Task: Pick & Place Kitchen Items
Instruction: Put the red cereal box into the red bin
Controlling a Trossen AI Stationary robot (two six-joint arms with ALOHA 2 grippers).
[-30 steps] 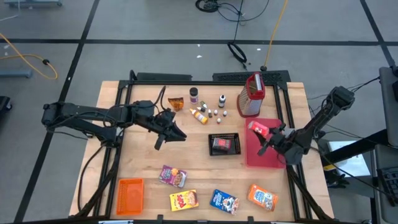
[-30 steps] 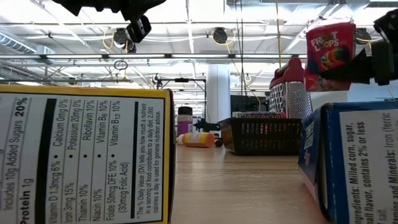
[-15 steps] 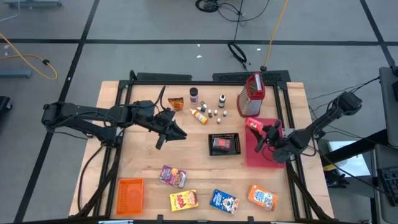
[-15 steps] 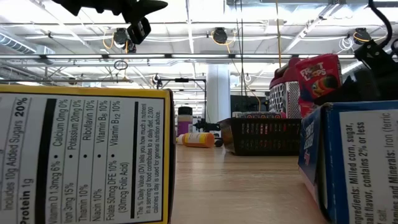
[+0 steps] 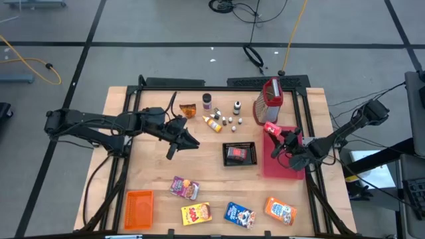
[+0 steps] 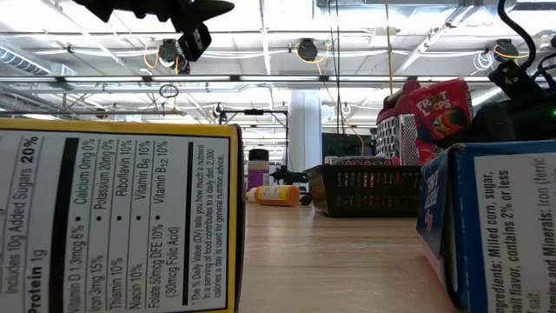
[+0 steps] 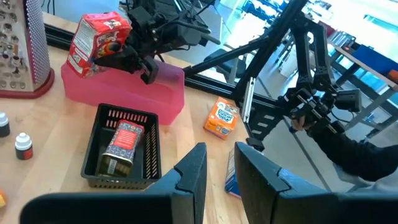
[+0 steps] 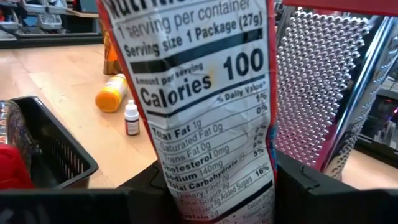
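Red cereal packet [image 5: 272, 129] is held tight in the right pincer [image 5: 279, 141] over the red tray [image 5: 282, 166]. Next: lower, let go.

Two dark jointed arms; black cabling alongside; flat black two-finger tools.

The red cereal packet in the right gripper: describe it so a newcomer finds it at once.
Start at the tall metal grater at the table's far edge. Just in front lies the flat red tray; the right gripper holds the red cereal packet above it. It alone is off the table, clamped upright.
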